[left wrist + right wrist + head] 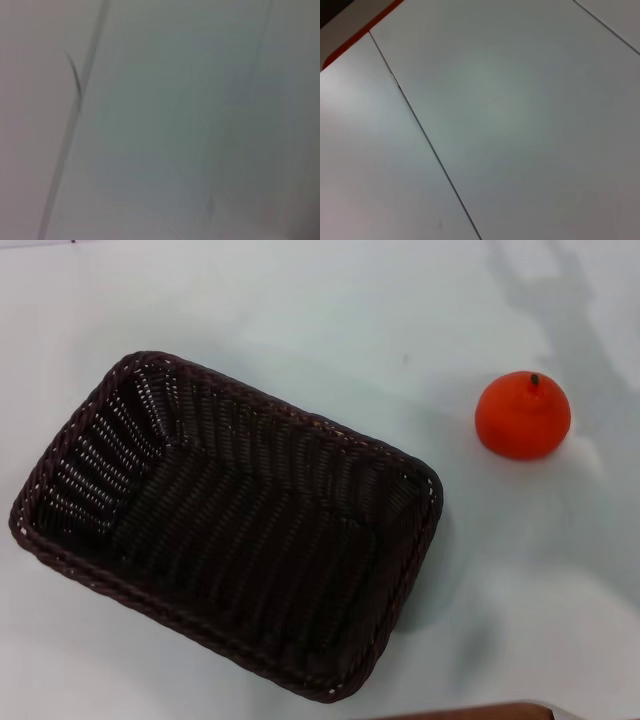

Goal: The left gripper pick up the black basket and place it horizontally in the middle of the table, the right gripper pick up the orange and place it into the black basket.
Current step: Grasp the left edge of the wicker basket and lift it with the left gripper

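Observation:
The black basket (230,525) lies on the white table (330,320) at the left and middle of the head view, turned at a slant, open side up and empty. The orange (522,416) sits on the table to the right of the basket, apart from it, stem up. Neither the left gripper nor the right gripper shows in any view. The left wrist view shows only a blurred pale surface (175,125) with a thin seam. The right wrist view shows bare white panels (510,115) with seams.
A faint arm shadow (560,300) falls on the table at the far right, above the orange. A brown edge (470,712) shows at the bottom of the head view. An orange-red strip (365,30) borders the white panels in the right wrist view.

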Available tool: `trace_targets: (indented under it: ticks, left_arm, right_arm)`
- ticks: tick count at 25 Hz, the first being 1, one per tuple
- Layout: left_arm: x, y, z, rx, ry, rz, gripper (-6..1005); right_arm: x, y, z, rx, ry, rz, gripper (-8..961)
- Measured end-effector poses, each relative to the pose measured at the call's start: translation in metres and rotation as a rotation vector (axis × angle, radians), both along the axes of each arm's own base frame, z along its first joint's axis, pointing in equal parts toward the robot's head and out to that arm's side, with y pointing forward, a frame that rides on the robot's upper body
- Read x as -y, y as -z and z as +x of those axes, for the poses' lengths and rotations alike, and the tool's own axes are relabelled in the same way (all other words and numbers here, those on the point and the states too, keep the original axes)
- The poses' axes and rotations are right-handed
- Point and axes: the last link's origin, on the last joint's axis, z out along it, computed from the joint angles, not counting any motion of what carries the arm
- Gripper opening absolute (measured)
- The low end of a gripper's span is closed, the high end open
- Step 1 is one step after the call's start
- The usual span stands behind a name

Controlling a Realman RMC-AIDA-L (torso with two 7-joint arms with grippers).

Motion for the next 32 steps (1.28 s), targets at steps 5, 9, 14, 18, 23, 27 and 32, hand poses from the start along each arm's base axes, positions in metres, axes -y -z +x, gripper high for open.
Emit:
trace_targets:
  ticks: [5, 9, 14, 18, 23, 27, 32]
  left_arm:
    - [-0.019, -0.010, 0.050, -0.267, -0.141, -0.242, 668]
    - [-0.039, 0.009, 0.084, -0.460, -0.266, -0.368, 670]
    - [-0.056, 0.030, 0.099, -0.566, -0.328, -0.408, 673]
    - [-0.067, 0.051, 0.106, -0.639, -0.383, -0.471, 759]
    - [-0.076, 0.079, 0.116, -0.731, -0.389, -0.541, 779]
    - [-0.084, 0.098, 0.122, -0.777, -0.398, -0.591, 859]
    - [-0.097, 0.113, 0.121, -0.805, -0.430, -0.608, 895]
  right_arm:
    - [-0.001, -0.001, 0.000, 0.000, -0.002, 0.000, 925]
    - [-0.002, -0.001, 0.000, -0.002, 0.000, 0.003, 925]
    - [0.001, -0.001, 0.002, -0.009, 0.012, 0.007, 924]
    - [0.003, -0.002, 0.006, -0.041, 0.037, 0.017, 924]
    - [0.005, -0.002, 0.008, -0.049, 0.045, 0.016, 925]
    - [0.004, -0.002, 0.009, -0.053, 0.050, 0.009, 925]
    - [0.000, -0.002, 0.008, -0.054, 0.051, 0.005, 924]
